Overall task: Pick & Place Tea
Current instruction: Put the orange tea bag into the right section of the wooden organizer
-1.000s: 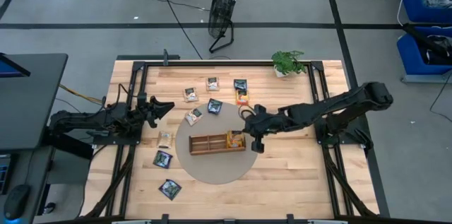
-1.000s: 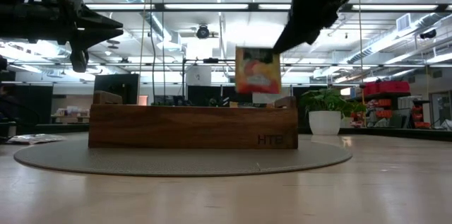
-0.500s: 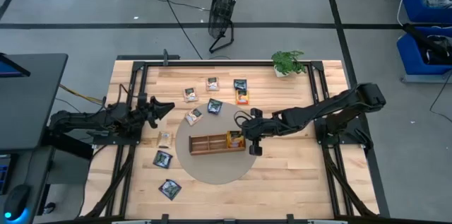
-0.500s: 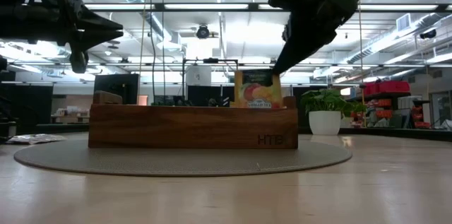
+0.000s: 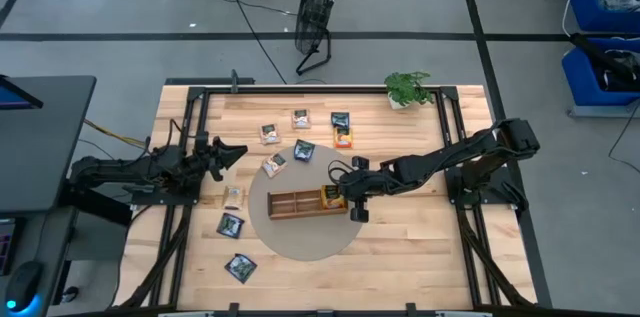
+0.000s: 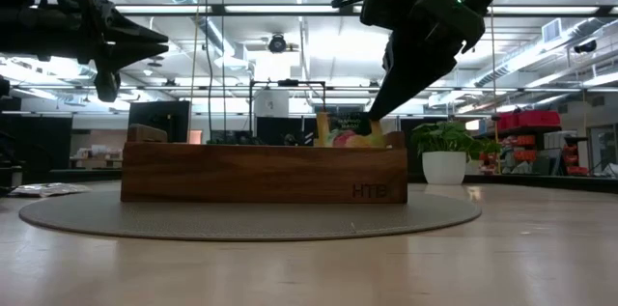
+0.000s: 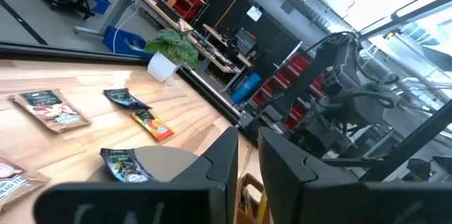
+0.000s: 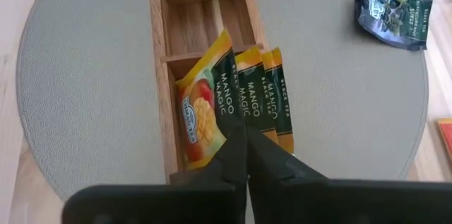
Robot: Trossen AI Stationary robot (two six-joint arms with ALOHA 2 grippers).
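Orange tea sachet [image 8: 203, 114] sits in the end compartment of the wooden tray [image 8: 161, 104], leaning vs. two more orange sachets [image 8: 265, 90] already in there. Right pincer [image 8: 244, 155] is pinched shut on its edge; fingers [image 8: 232, 160] nearly touching w/ only the packet between.

Right arm reaches across the surface [image 5: 420, 232] from its base, stretched low, wrist bent down over the tray's right end [image 5: 330, 197]. In the low view the right pincer [image 6: 372, 113] comes in steeply from above, tips at the tray's top rim, sachet tops [image 6: 350, 138] just poking over the wood.

Left pincer [image 5: 232, 150] hangs above the surface's left side, well apart from the tray, arm roughly level. Its wrist view shows the fingers [image 7: 226, 164] a narrow gap apart, holding nothing.

High view: tray lies on a round grey mat [image 5: 300, 242], loose sachets scattered around — a cluster beyond the mat [image 5: 300, 119], dark ones near the left front [image 5: 231, 224], plus a potted plant [image 5: 408, 88] at the far edge. Right wrist view adds a dark blue sachet [image 8: 392, 5] at the mat's rim. Low view alone shows the tray's side wall [image 6: 261, 173].
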